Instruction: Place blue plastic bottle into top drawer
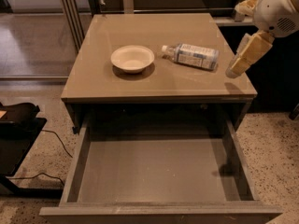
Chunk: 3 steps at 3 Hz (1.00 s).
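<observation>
The blue plastic bottle lies on its side on the taupe cabinet top, right of centre, with its white cap pointing left toward the bowl. My gripper hangs just right of the bottle's base, above the cabinet's right edge, angled down and to the left, and holds nothing. The top drawer is pulled wide open below the cabinet front, and its grey inside holds nothing.
A cream round bowl sits on the cabinet top left of the bottle. A black object with cables is on the floor at the left. Dark furniture stands behind and to the right of the cabinet.
</observation>
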Motion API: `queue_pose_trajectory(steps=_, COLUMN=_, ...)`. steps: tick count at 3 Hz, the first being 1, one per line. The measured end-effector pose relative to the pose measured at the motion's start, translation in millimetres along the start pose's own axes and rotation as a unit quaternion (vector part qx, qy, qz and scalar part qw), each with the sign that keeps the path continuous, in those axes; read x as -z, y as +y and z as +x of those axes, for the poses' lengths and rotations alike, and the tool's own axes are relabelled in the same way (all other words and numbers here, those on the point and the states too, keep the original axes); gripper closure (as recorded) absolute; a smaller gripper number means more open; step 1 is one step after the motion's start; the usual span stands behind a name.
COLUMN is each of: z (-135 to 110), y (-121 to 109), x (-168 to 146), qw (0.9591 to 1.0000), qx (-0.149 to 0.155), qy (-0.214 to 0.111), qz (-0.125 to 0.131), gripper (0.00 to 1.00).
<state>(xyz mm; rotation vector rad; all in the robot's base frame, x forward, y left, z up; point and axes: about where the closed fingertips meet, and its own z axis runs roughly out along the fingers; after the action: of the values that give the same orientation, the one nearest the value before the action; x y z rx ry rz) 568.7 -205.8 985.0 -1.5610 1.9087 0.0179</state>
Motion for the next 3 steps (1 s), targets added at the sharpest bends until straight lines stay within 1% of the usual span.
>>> queue_pose_trajectory(steps=1, z=8.2, y=-21.5, x=-35.8, qw=0.9996, qx=-0.010, qy=-0.024, qz=-0.010, gripper=0.00)
queue_pose_trajectory(steps=2, z=17.6, y=-45.3, x=-76.7, qw=0.9973, qx=-0.036, qy=-0.051, qz=-0.040, gripper=0.00)
queue_pose_trajectory(steps=3, z=24.6, y=-70.5, x=-111.0, qw=0.9947, qx=-0.057, qy=-0.065, qz=-0.056, gripper=0.00)
